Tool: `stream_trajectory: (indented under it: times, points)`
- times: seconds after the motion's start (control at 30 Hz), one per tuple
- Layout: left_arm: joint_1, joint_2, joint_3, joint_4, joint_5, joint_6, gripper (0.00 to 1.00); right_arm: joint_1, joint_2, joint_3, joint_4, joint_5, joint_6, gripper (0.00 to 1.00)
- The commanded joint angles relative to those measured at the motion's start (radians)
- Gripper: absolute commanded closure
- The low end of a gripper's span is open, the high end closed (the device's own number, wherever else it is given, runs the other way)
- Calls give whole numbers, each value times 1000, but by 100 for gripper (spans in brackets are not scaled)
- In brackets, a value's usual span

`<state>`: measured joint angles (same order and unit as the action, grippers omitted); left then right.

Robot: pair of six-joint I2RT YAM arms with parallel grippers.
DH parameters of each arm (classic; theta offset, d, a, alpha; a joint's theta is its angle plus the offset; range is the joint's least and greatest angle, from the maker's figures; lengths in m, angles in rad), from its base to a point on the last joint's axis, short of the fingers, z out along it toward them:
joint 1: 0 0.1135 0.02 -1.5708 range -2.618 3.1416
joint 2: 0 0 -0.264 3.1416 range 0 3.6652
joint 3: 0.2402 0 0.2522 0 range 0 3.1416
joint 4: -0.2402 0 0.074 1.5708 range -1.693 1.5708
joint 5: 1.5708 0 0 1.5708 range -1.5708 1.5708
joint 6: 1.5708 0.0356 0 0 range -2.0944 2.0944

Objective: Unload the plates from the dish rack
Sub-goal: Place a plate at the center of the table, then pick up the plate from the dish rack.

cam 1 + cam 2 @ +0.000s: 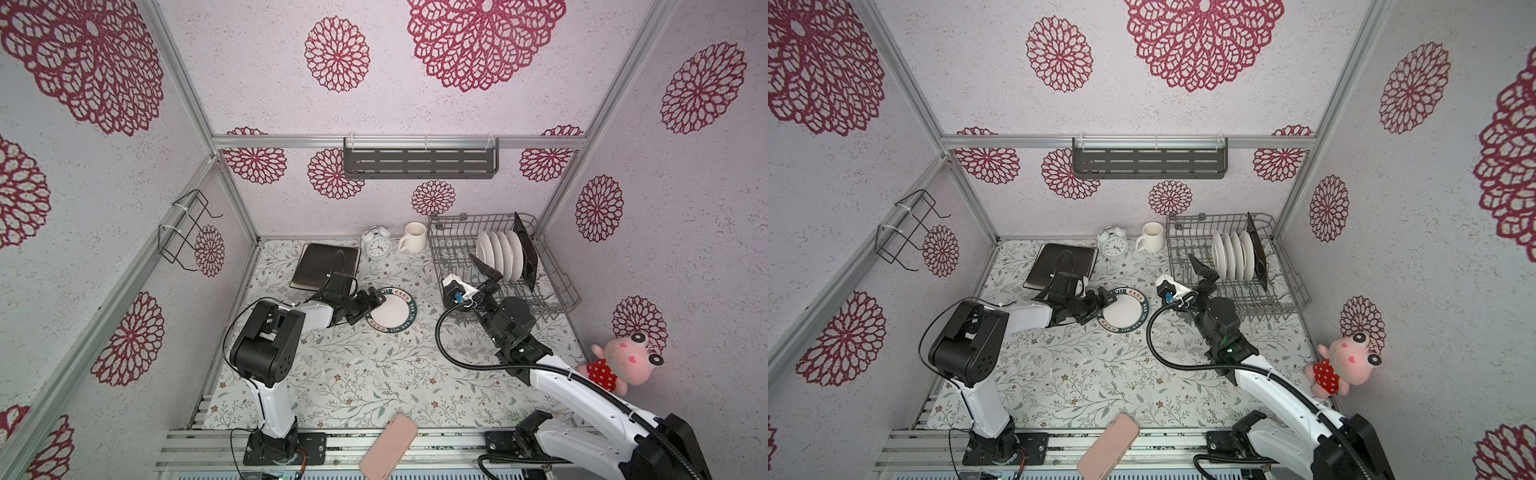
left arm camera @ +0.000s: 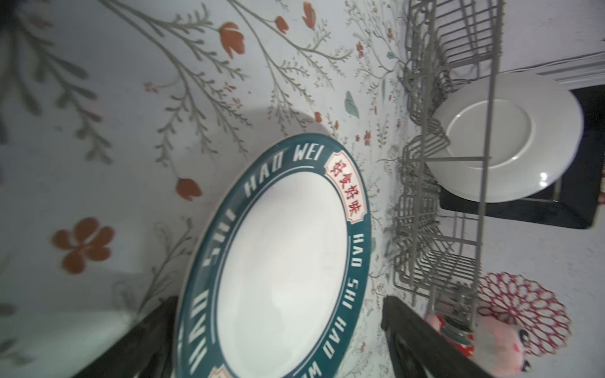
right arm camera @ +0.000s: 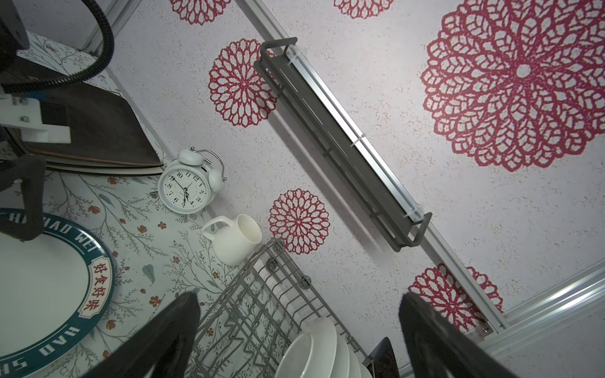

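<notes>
1. Left wrist view: shows the round lettered plate (image 2: 281, 261) flat on the flowered table (image 2: 98, 147), teal rim and white centre facing up, lying between two dark fingers (image 2: 140, 343).
2. Left gripper (image 1: 372, 307): spread wide and released, low at the left edge of the lettered plate. One finger just beside the rim, the other clear of it. Grasps nothing.
3. Both top views: same lettered plate near the middle of the table, outside the dish rack (image 1: 453, 232) and to its left.
4. Dish rack: sits at the far right corner of the table, by the back wall. Holds a row of round white plates (image 1: 498, 253) standing on edge between the prongs, with one black-backed square plate (image 1: 525, 249) upright at the right end of the row.
5. Right gripper (image 1: 482, 272): wide open and empty, hovering over the left part of the rack, just beside the leftmost white plate. Contact with it cannot be told.
6. Right wrist view: fingers (image 3: 170, 333) far apart, white plates low between them.
7. Stack of square plates (image 1: 326, 266): dark backs up, flat on the far left of the table, well apart from the rack.
8. Alarm clock (image 1: 376, 245) and mug (image 1: 413, 237): by the back wall, between the stack and the rack. Soft toy (image 1: 623, 361) by the right wall.
</notes>
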<state>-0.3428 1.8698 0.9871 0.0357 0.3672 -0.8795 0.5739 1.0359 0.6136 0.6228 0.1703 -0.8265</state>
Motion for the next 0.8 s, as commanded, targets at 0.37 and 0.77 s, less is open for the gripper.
stream_trajectory:
  times: [0.37,0.77]
  points:
    - [-12,-192,58,-466,-265,208,2,-80,61,320,-340,167,383,1]
    - [-26,-652,33,-472,-582,312,3,-270,239,613,-698,174,841,1]
